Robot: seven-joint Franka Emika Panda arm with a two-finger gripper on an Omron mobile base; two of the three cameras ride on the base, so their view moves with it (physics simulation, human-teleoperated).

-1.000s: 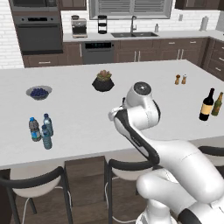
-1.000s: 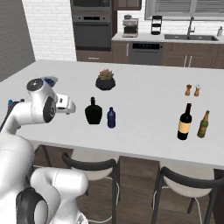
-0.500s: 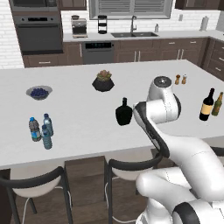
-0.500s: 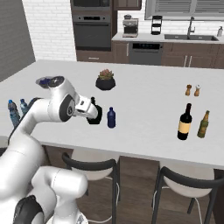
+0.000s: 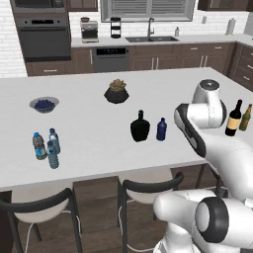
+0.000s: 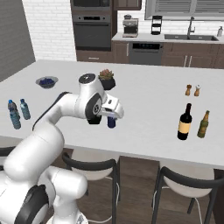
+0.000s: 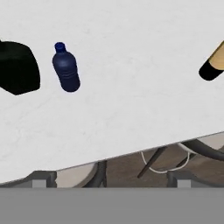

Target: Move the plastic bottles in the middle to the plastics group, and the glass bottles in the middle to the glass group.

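Note:
The squat black glass bottle (image 5: 140, 127) and the navy plastic bottle (image 5: 161, 129) stand side by side mid-counter. My gripper (image 7: 110, 180) is open and empty, its fingertips (image 7: 41, 178) wide apart. It hovers over the counter's front edge, with the navy bottle (image 7: 65, 68) and the black bottle (image 7: 17, 68) up and to the left in the hand view. In the right base view my hand (image 6: 112, 107) hangs just in front of the navy bottle (image 6: 111, 123). The plastics group (image 5: 47, 148), three clear bottles, stands far left. The glass group, a wine bottle (image 5: 233, 118) and an olive bottle (image 5: 245, 117), stands far right.
A potted plant (image 5: 117, 92) sits behind the middle bottles and a bowl of blueberries (image 5: 44, 104) lies at the back left. Salt and pepper shakers (image 6: 193, 90) stand behind the glass group. Stools (image 6: 94, 168) line the counter's near edge.
My arm has swung to the right, from the left-hand side of the counter past the middle bottles, uncovering them in the left base view. The jaws stayed open and empty.

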